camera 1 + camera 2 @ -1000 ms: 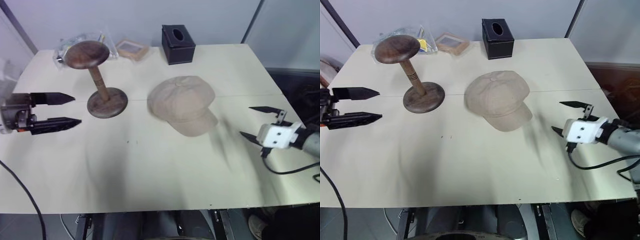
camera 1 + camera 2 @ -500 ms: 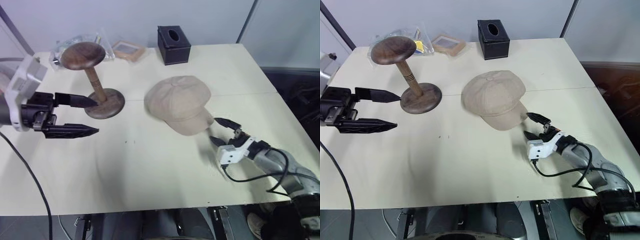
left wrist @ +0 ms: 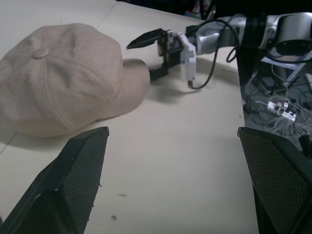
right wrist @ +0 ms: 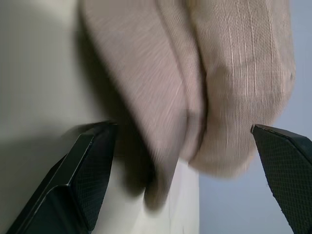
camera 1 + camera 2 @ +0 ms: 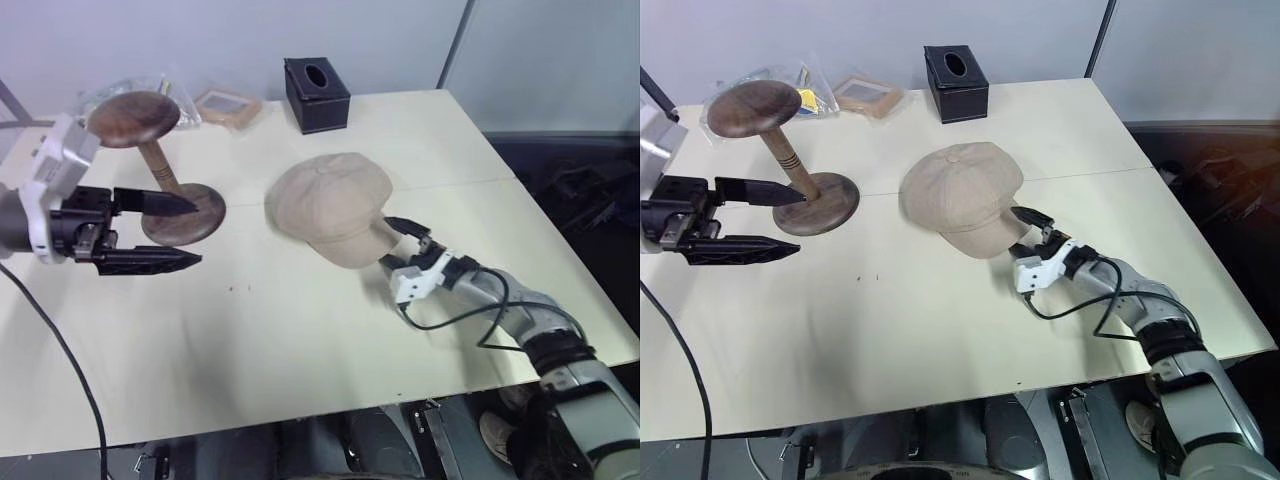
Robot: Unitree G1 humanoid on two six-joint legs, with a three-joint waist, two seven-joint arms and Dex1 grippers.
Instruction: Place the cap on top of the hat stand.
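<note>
On the cream table [image 5: 300, 330], mid-surface: beige cap [image 5: 328, 205] lying flat, brim toward right gripper [image 5: 397, 244], fingers spread wide, one above and one below the brim edge, nothing pinched. Off to the left, hat stand [image 5: 150, 165] upright, bare-topped. Just before its base, left gripper [image 5: 170, 232], spread and empty.

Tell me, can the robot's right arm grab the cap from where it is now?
Probably yes. The right gripper is open and sits right at the brim of the cap, one finger above the brim and one below, with nothing pinched yet. The cap lies flat on the table, so it seems easy to pinch.
</note>
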